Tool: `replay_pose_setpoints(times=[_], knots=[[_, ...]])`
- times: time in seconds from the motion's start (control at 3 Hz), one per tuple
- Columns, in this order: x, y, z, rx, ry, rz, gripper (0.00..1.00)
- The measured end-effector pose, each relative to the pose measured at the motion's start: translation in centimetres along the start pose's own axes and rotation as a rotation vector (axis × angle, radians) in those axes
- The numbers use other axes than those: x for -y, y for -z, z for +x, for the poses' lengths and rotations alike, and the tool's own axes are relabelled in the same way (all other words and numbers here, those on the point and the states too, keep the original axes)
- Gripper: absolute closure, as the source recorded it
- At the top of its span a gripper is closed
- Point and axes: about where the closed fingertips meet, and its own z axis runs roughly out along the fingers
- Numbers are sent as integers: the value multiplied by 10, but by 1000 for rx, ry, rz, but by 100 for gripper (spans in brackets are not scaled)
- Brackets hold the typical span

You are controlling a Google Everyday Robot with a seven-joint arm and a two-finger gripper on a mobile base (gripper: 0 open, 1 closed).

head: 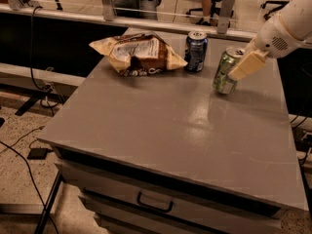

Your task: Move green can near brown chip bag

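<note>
Here the tool (233, 71) sits at the far right of the grey tabletop (161, 130), clamped on the green can (222, 77). One cream-coloured finger (246, 65) lies across the can's right side, and the other is hidden behind the can. The white arm (287, 26) reaches in from the upper right corner of the view and slopes down to the tool. The green can is tilted, its silver top leaning to the right toward the arm. Its base is down at the tabletop, though I cannot tell whether it touches the surface or hangs just clear of it. To its left, near but apart, a dark blue can (195, 51) stands upright close to the back edge. The brown chip bag (139, 53) lies flat and crumpled further left, at the back of the tabletop, with its right corner reaching to just beside the blue can. So the blue can stands between the bag and the green can, and the green can touches neither of them. The front of the tabletop shows a dull sheen. Below its front edge is a drawer with a dark handle (155, 203), and black cables (19, 147) trail over the speckled floor at the left.
</note>
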Motion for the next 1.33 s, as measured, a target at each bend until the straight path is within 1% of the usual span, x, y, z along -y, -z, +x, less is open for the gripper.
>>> replay_pose_setpoints(times=[0.33, 0.67, 1.0, 1.33], knots=[[-38, 7, -56, 103, 109, -78, 100], [-69, -8, -85, 80, 194, -124, 100], [-88, -34, -100, 35, 242, -160, 100], [-97, -58, -110, -3, 268, -183, 100]])
